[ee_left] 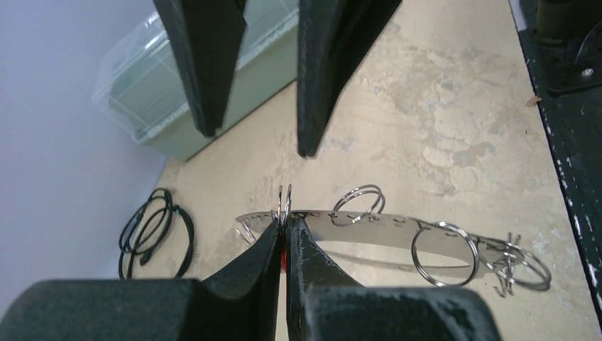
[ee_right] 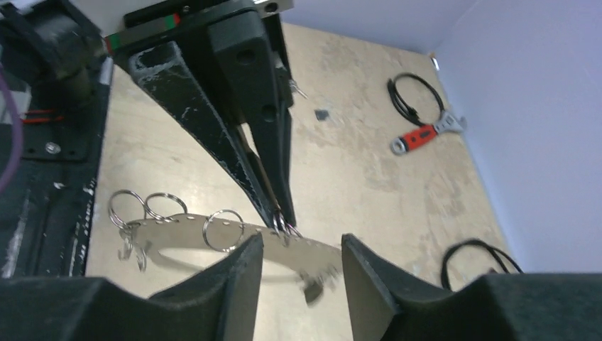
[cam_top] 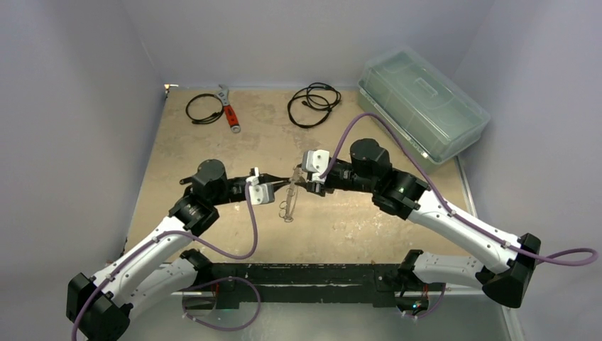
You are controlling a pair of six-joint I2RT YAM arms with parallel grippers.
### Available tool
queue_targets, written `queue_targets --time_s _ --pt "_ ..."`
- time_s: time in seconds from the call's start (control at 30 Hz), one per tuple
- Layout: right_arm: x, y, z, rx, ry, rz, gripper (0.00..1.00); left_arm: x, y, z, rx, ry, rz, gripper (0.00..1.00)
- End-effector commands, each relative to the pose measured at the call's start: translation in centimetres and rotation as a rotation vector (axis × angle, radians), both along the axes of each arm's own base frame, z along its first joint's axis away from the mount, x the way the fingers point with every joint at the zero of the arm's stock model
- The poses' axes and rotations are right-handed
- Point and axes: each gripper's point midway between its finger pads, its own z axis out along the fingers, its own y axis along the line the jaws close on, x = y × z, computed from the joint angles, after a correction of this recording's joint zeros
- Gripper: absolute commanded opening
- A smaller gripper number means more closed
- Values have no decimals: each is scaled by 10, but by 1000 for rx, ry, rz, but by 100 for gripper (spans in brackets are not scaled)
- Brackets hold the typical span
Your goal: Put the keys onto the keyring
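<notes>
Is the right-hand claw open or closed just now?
Open. In its own wrist view the right gripper has its two fingers standing well apart, and the holed metal strip shows in the gap between them, not pinched.

Keyring (cam_top: 289,199) centre, wrench (cam_top: 228,110) behind it leftward, box (cam_top: 424,103) behind it rightward

Overview from high behind; two close, opposed wrist views, apparently one shared keyring (ee_left: 387,222).
</notes>
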Motion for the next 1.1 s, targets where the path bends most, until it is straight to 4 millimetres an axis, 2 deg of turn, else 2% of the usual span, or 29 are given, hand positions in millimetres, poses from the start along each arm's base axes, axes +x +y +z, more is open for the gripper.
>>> queue_targets --time_s 0.0,0.13,0.3,0.6,0.83,1.07 --pt "18 -16 20 -33 -58 -118 50 19 8 13 47 -71 83 0" --pt "25 -21 14 -78 -62 -156 51 24 11 10 67 -69 116 0" --pt "22 -9 16 -82 -51 -98 48 23 11 9 67 -59 110 0" --pt "21 15 8 -97 -34 -10 44 20 7 7 62 -36 84 0" --pt "12 23 3 -88 -5 51 42 21 9 9 58 -45 103 0" --pt "14 29 -6 -100 13 65 39 21 10 12 52 -52 103 0"
